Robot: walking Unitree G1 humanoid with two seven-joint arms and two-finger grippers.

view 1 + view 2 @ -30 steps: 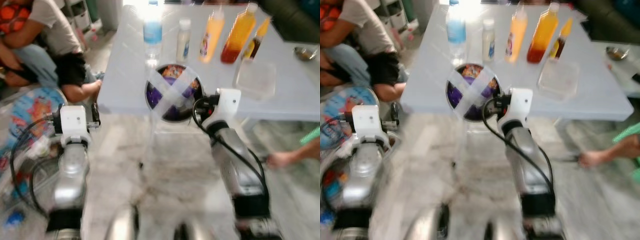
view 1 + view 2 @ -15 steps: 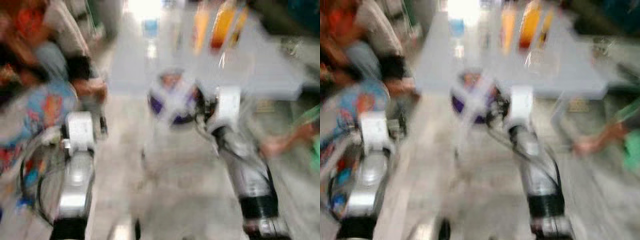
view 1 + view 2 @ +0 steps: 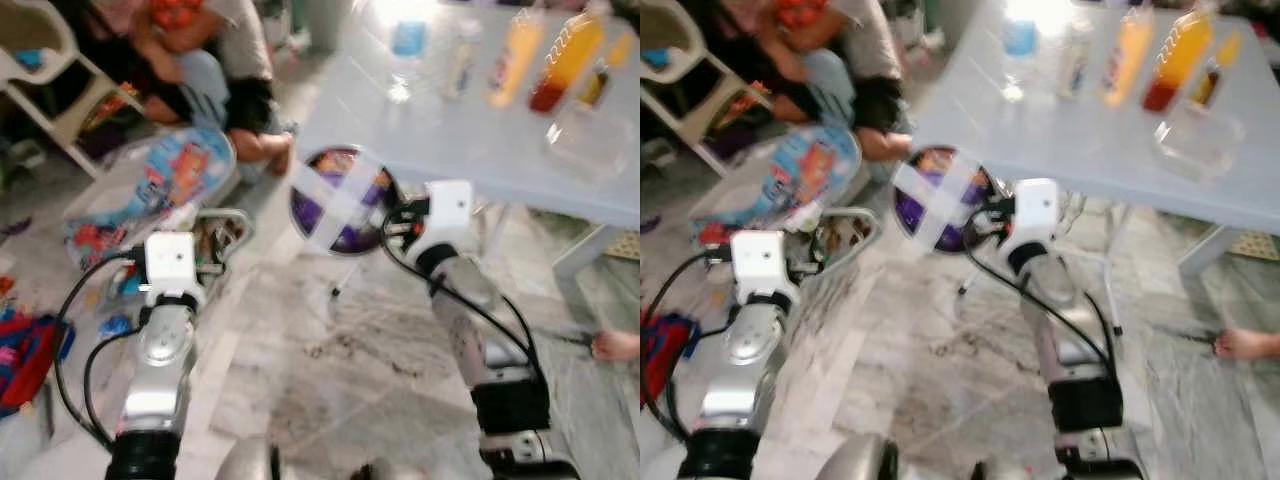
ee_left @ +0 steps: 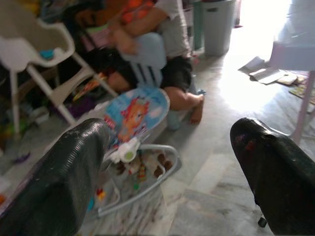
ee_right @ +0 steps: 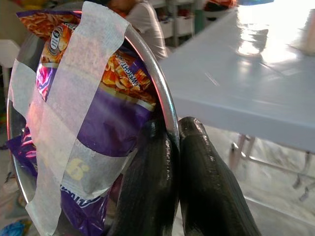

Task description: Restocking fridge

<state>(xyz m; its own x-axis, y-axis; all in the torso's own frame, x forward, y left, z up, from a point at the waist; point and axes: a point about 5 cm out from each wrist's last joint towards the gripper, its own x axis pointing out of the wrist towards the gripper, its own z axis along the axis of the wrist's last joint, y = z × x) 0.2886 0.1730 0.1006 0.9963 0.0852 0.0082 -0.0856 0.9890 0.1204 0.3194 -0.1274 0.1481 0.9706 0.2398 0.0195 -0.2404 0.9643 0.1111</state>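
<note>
My right gripper [image 5: 172,142] is shut on the rim of a round metal bowl [image 3: 340,200]. The bowl holds a purple and orange snack packet [image 5: 103,113] strapped in with crossed white tape. It hangs tilted in the air just off the near edge of the pale table [image 3: 470,130]. On the table's far side stand a water bottle [image 3: 408,40], a small white bottle [image 3: 462,60], two orange bottles [image 3: 560,62] and a clear plastic box [image 3: 590,140]. My left gripper [image 4: 170,172] is open and holds nothing, low on the left over the floor.
A person [image 3: 215,60] sits on the floor at the upper left, beside a white high chair [image 3: 50,80]. A colourful baby bouncer [image 3: 160,190] lies ahead of my left arm. Toys litter the left floor. A bare foot [image 3: 615,345] shows at the right edge.
The camera has swung to the left, so the table now sits at the upper right and more of the left floor shows. My right gripper keeps its hold on the bowl.
</note>
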